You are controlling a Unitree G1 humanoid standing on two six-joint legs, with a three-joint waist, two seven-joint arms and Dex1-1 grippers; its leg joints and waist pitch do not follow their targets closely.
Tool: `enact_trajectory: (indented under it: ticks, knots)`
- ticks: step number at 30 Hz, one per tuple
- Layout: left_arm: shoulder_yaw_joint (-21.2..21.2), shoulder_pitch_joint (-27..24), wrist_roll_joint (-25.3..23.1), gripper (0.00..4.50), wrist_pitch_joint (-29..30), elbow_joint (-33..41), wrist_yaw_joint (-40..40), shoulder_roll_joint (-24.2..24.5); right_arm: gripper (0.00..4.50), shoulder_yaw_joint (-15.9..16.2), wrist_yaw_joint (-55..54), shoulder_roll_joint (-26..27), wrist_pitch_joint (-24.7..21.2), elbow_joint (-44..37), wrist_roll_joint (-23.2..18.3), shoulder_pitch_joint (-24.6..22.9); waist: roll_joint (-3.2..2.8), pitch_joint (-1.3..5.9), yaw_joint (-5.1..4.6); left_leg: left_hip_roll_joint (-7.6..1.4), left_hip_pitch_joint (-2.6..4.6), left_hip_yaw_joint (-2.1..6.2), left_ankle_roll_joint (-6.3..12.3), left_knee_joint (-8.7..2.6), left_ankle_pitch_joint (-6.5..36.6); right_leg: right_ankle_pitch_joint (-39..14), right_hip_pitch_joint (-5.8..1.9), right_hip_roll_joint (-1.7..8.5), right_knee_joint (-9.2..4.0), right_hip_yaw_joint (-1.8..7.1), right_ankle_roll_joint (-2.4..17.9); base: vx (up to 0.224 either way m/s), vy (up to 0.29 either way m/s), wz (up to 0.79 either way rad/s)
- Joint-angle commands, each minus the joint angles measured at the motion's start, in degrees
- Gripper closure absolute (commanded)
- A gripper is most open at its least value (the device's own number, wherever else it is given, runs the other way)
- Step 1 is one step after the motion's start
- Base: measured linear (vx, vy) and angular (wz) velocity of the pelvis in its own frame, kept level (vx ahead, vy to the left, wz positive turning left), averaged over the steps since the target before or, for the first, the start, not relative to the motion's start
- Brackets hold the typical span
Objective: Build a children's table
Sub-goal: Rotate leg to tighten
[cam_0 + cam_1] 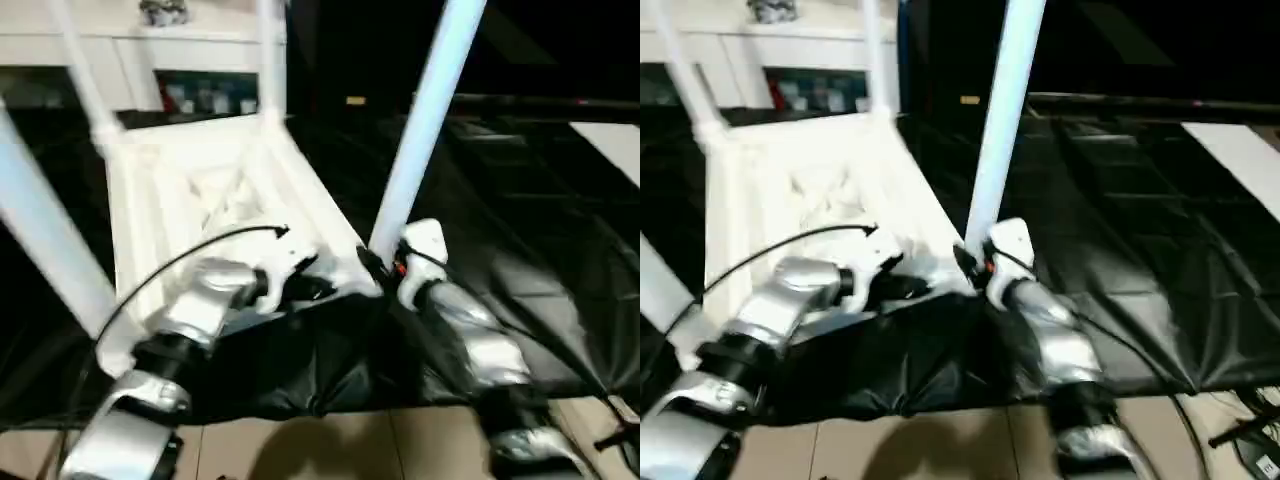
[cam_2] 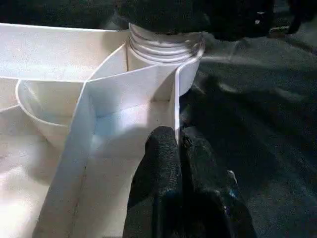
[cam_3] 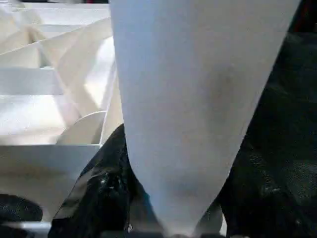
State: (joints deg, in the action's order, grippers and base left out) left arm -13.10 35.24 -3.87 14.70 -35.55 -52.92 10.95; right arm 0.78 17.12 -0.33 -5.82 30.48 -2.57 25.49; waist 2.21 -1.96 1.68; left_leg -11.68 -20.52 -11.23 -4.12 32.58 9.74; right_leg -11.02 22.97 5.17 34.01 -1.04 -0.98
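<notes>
The children's table (image 1: 215, 200) lies upside down at the near edge of the black-sheeted work table (image 1: 520, 210), ribs up, legs rising from its corners. The right gripper (image 1: 385, 265) is closed around the near-right leg (image 1: 425, 120) low down, by its socket — probably to seat or turn it. The left gripper (image 2: 179, 148) pinches the rim just beside that socket, fingers nearly together — likely to steady the top.

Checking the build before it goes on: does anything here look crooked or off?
The leg in the right tool leans toward the robot's right instead of standing square in the corner socket of the upturned table top. The black sheet is rumpled at the near edge.
</notes>
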Motion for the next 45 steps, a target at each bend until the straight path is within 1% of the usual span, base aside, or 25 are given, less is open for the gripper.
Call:
enact_trajectory:
  ticks: [1, 3, 5, 8, 10, 11, 12, 14, 15, 16, 17, 18, 19, 20, 23, 24, 27, 29, 30, 31, 32, 33, 34, 39, 45]
  knots:
    - [-4.16, -0.57, -0.48, 4.5, 0.25, -0.65, -0.93, -3.18, 1.85, 3.06, 2.47, 3.62, -0.42, 2.91, -1.36, 0.8, -0.63, 2.23, -0.04, -0.85, 0.63, 1.21, -2.0, -4.63, 26.26, -24.35, -0.59, 1.69, -5.48, 0.95, 6.71, 0.0, 0.0, 0.0]
    - [-4.1, -0.65, -0.62, 4.5, 0.25, -0.58, -0.86, -2.8, 1.8, 2.58, 3.42, 3.52, -0.22, 2.56, -2.15, 0.86, -0.65, 2.29, 0.05, -0.93, 0.72, 1.12, -1.74, -4.63, 26.18, -22.91, -0.55, 1.67, -5.4, 1.05, 7.25, 0.0, 0.0, 0.0]
    - [-3.89, -1.08, -0.69, 4.5, -0.19, 0.0, -1.93, -1.09, 1.45, 2.36, 6.38, 1.74, -0.47, 0.67, -2.63, 0.29, -0.7, 2.32, 0.16, -0.94, 0.61, 1.03, -1.57, -4.65, 25.46, -20.89, -0.75, 1.64, -5.19, 1.12, 7.95, 0.0, 0.0, 0.0]
    - [-3.84, -1.22, -0.63, 4.5, -0.61, 0.13, -2.65, -0.34, 1.17, 2.51, 8.06, 0.79, -0.58, -0.16, -2.8, -0.05, -0.67, 2.53, 0.34, -1.02, 0.4, 0.84, -0.83, -4.55, 23.14, -17.18, -1.08, 1.59, -4.86, 1.21, 8.8, 0.0, 0.0, 0.0]
    - [-4.03, -1.47, -0.44, 4.5, -1.58, 0.28, -5.03, 1.63, 0.93, 4.01, 13.51, -2.61, -0.75, -1.7, -2.81, -0.87, -0.68, 2.57, 0.43, -1.07, 0.33, 0.83, -0.61, -4.52, 22.28, -16.39, -1.19, 1.62, -4.75, 1.17, 9.17, 0.0, 0.0, 0.0]
    - [-4.16, -1.58, -0.23, 4.5, -2.16, 0.3, -6.81, 2.79, 0.93, 4.86, 16.93, -4.7, -0.92, -2.45, -2.93, -1.33, -0.67, 2.79, 0.55, -1.09, 0.13, 0.76, 0.11, -4.34, 20.27, -13.6, -1.61, 1.58, -4.44, 1.12, 9.86, 0.0, 0.0, 0.0]
    - [-4.47, -1.73, 0.25, 4.5, -3.84, 0.3, -9.66, 3.94, 0.93, 5.69, 20.88, -6.75, -1.13, -3.16, -3.35, -1.73, -0.52, 2.77, 0.67, -1.02, 0.02, 0.6, 0.75, -4.18, 18.72, -11.48, -1.73, 1.54, -4.28, 1.13, 10.44, 0.0, 0.0, 0.0]
    - [-4.6, -1.94, 1.21, 4.5, -6.38, -0.38, -15.02, 5.88, 0.93, 7.01, 28.56, -10.41, -1.21, -4.02, -4.29, -2.27, -0.73, 2.89, 0.67, -1.05, -0.21, 0.52, 1.47, -4.01, 16.49, -8.36, -2.01, 1.62, -3.85, 1.13, 11.46, 0.0, 0.0, 0.0]
    - [-4.83, -2.03, 1.57, 4.5, -6.87, -0.67, -17.58, 6.85, 0.93, 7.86, 32.53, -12.18, -1.1, -4.63, -4.9, -2.56, -0.62, 2.97, 0.68, -1.13, -0.07, 0.38, 1.82, -3.82, 15.45, -6.26, -2.0, 1.57, -3.68, 1.13, 12.5, 0.0, 0.0, 0.0]
    - [-4.83, -2.03, 1.57, 4.5, -6.87, -0.67, -17.58, 6.85, 0.93, 7.86, 32.53, -12.18, -1.1, -4.63, -4.9, -2.56, -0.68, 2.99, 0.81, -1.09, 0.02, 0.27, 2.2, -3.69, 14.5, -4.57, -2.05, 1.54, -3.45, 1.1, 13.39, 0.0, 0.0, 0.0]
    - [-5.16, -1.95, 1.66, 4.5, -8.04, -1.36, -20.24, 8.15, 0.93, 9.25, 37.51, -14.46, -1.35, -5.51, -5.46, -2.87, -0.72, 2.92, 0.99, -1.17, 0.14, 0.2, 2.52, -3.67, 14.43, -4.21, -2.04, 1.57, -3.45, 1.08, 14.05, 0.0, 0.0, 0.0]
    - [-5.42, -2.0, 2.21, 4.5, -9.09, -1.5, -23.41, 9.33, 0.93, 10.66, 42.08, -16.43, -1.68, -6.54, -5.97, -3.16, -0.72, 2.92, 0.99, -1.17, 0.14, 0.2, 2.52, -3.67, 14.43, -4.21, -2.04, 1.57, -3.45, 1.08, 14.05, 0.0, 0.0, 0.0]
    - [-5.42, -2.0, 2.21, 4.5, -9.09, -1.5, -23.41, 9.33, 0.93, 10.66, 42.08, -16.43, -1.68, -6.54, -5.97, -3.16, -0.55, 2.86, 1.27, -1.18, 0.14, 0.24, 3.04, -3.69, 14.64, -5.02, -2.26, 1.54, -3.46, 1.02, 14.01, 0.0, 0.0, 0.0]
    - [-5.44, -2.01, 3.19, 4.5, -9.63, -1.31, -26.69, 10.41, 0.93, 12.08, 47.08, -18.17, -2.27, -7.7, -6.39, -3.34, -0.65, 2.72, 1.65, -1.3, 0.3, 0.18, 2.8, -3.75, 14.92, -6.27, -2.14, 1.58, -3.5, 0.99, 14.17, 0.0, 0.0, 0.0]
    - [-5.57, -1.9, 3.5, 4.5, -9.97, -1.28, -28.1, 10.99, 0.93, 12.94, 49.59, -18.99, -2.54, -8.19, -6.65, -3.33, -0.75, 2.6, 2.16, -1.63, 0.42, 0.01, 2.03, -3.91, 16.18, -8.58, -1.92, 1.64, -3.5, 0.97, 14.06, 0.0, 0.0, 0.0]
    - [-6.16, -1.29, 3.19, 4.5, -10.85, -1.74, -29.45, 12.21, 0.93, 14.54, 52.35, -19.94, -2.28, -8.22, -6.44, -2.96, -0.45, 2.61, 2.32, -1.68, 0.49, -0.03, 1.74, -3.91, 16.72, -9.55, -1.81, 1.67, -3.5, 0.95, 13.9, 0.0, 0.0, 0.0]
    - [-6.36, -0.93, 3.01, 4.5, -11.34, -2.19, -29.99, 12.7, 0.93, 15.16, 53.42, -20.29, -2.08, -8.15, -6.26, -2.74, -0.57, 2.55, 2.59, -1.66, 0.48, 0.04, 1.0, -4.02, 17.46, -11.77, -1.71, 1.89, -3.63, 1.03, 13.21, 0.0, 0.0, 0.0]
    - [-6.48, -0.19, 2.47, 4.5, -12.68, -3.34, -30.58, 13.3, 1.2, 16.0, 54.98, -20.41, -2.02, -7.72, -6.19, -2.28, -0.53, 2.59, 2.72, -1.64, 0.46, 0.1, 0.75, -4.04, 17.35, -12.28, -1.72, 1.97, -3.66, 1.05, 12.81, 0.0, 0.0, 0.0]
    - [-6.45, 0.02, 2.37, 4.5, -13.02, -3.69, -30.77, 13.4, 1.2, 16.17, 55.35, -20.36, -2.05, -7.53, -6.2, -2.12, -0.52, 2.6, 2.77, -1.58, 0.46, 0.07, 0.76, -4.0, 17.26, -12.29, -1.69, 1.94, -3.68, 1.05, 12.73, 0.0, 0.0, 0.0]
    - [-6.39, 0.27, 2.28, 4.5, -13.41, -4.12, -31.02, 13.49, 1.39, 16.36, 55.81, -20.28, -2.2, -7.28, -6.25, -1.91, -0.52, 2.69, 2.92, -1.58, 0.49, 0.03, 0.75, -3.94, 16.66, -11.53, -1.7, 1.92, -3.58, 1.06, 12.77, 0.0, 0.0, 0.0]
    - [-6.39, 0.27, 2.28, 4.5, -13.41, -4.12, -31.02, 13.49, 1.39, 16.36, 55.81, -20.28, -2.2, -7.28, -6.25, -1.91, -0.52, 2.69, 2.92, -1.58, 0.49, 0.03, 0.75, -3.94, 16.66, -11.53, -1.7, 1.92, -3.58, 1.06, 12.77, 0.0, 0.0, 0.0]
    - [-6.15, 0.93, 2.34, 4.5, -13.92, -5.06, -31.98, 13.55, 1.5, 16.76, 57.13, -20.32, -2.65, -7.05, -6.46, -1.47, -0.23, 2.73, 3.21, -1.54, 0.41, 0.0, 1.03, -3.83, 15.56, -10.49, -1.8, 1.92, -3.36, 1.01, 12.96, 0.0, 0.0, 0.0]
    - [-6.11, 1.07, 2.45, 4.5, -13.97, -5.25, -32.28, 13.55, 1.61, 16.78, 57.49, -20.29, -2.94, -7.11, -6.55, -1.37, -0.4, 2.8, 3.33, -1.57, 0.42, -0.01, 1.15, -3.79, 14.75, -9.48, -1.84, 1.95, -3.22, 1.01, 13.22, 0.0, 0.0, 0.0]
    - [-5.77, 0.8, 2.97, 4.5, -13.59, -5.17, -31.86, 13.39, 1.84, 15.9, 55.94, -19.45, -3.25, -7.06, -7.11, -1.63, -0.52, 2.8, 3.48, -1.55, 0.41, -0.05, 1.13, -3.76, 14.57, -8.55, -1.86, 1.96, -3.13, 0.96, 13.68, 0.0, 0.0, 0.0]
    - [-5.09, 0.21, 2.75, 4.5, -12.55, -5.38, -28.52, 12.67, 1.91, 13.37, 49.38, -17.74, -3.01, -7.08, -6.62, -2.92, -0.52, 2.54, 3.28, -1.55, 0.47, 0.11, -0.06, -4.1, 17.63, -13.81, -1.66, 2.07, -3.71, 1.05, 12.27, 0.0, 0.0, 0.0]
